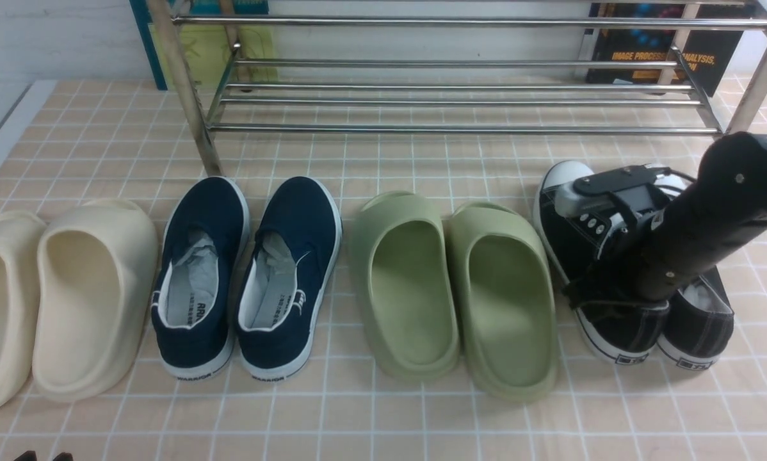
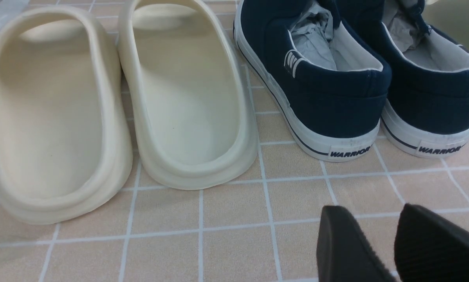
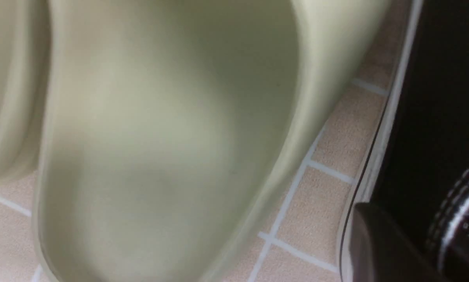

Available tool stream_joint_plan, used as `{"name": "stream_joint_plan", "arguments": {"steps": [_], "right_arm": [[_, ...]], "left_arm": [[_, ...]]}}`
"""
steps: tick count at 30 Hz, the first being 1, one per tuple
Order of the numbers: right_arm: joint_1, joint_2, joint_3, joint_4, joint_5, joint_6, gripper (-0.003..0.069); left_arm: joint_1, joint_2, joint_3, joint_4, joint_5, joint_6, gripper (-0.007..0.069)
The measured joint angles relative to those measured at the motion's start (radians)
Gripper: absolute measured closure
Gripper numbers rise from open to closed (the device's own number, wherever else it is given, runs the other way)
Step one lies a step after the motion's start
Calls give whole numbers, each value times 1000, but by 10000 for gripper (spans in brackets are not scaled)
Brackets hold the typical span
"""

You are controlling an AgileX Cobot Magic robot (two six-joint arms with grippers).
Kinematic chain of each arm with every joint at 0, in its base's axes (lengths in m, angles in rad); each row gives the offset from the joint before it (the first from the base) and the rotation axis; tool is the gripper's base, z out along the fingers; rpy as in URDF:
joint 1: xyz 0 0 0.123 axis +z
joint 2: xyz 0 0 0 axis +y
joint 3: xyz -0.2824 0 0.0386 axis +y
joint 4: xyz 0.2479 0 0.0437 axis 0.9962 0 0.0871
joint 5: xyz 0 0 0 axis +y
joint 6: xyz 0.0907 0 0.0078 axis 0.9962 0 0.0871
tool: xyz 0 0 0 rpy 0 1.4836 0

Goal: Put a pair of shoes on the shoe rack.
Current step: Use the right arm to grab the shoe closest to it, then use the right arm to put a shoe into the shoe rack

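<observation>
Peach-tiled tabletop (image 1: pixel 383 416) as I see it from the control station. At the back stands the wide, low shoe rack of shiny steel tubes (image 1: pixel 460 128). In front of it four pairs stand in a row, heels toward me. From my left they are cream foam slippers (image 1: pixel 89 294), navy canvas slip-on shoes (image 1: pixel 294 256), green foam slippers (image 1: pixel 415 288), and the pair of black canvas low-top sneakers (image 1: pixel 620 326) with white soles. The sneakers stand on the tabletop before the rack's right end, apart from its bars. The black right arm (image 1: pixel 710 198) reaches down over them and hides the right tool (image 1: pixel 585 294). The right wrist view shows one blurred finger (image 3: pixel 383 243) beside a sneaker's sole, so I cannot tell whether that tool is clenched. The left tool (image 2: pixel 375 219) hangs over bare tabletop, released, with nothing between its fingers.
</observation>
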Motion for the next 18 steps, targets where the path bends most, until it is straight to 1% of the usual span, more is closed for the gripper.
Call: {"name": "stream_joint_plan", "arguments": {"steps": [1,2,5,8,14,18], "right_arm": [[0,-4,-8,0,15,0,652],[0,-9,-18,0,27,0,657],[0,-47,-70,2,95,0,657],[0,-73,-135,2,120,1,652],[0,-41,-236,-32,63,-3,652],[-8,67,-333,-74,17,-3,652]], "left_arm": [[0,0,0,0,0,0,384],[0,0,0,0,0,0,384],[0,0,0,0,0,0,384],[0,0,0,0,0,0,384],[0,0,0,0,0,0,384],[0,0,0,0,0,0,384]]}}
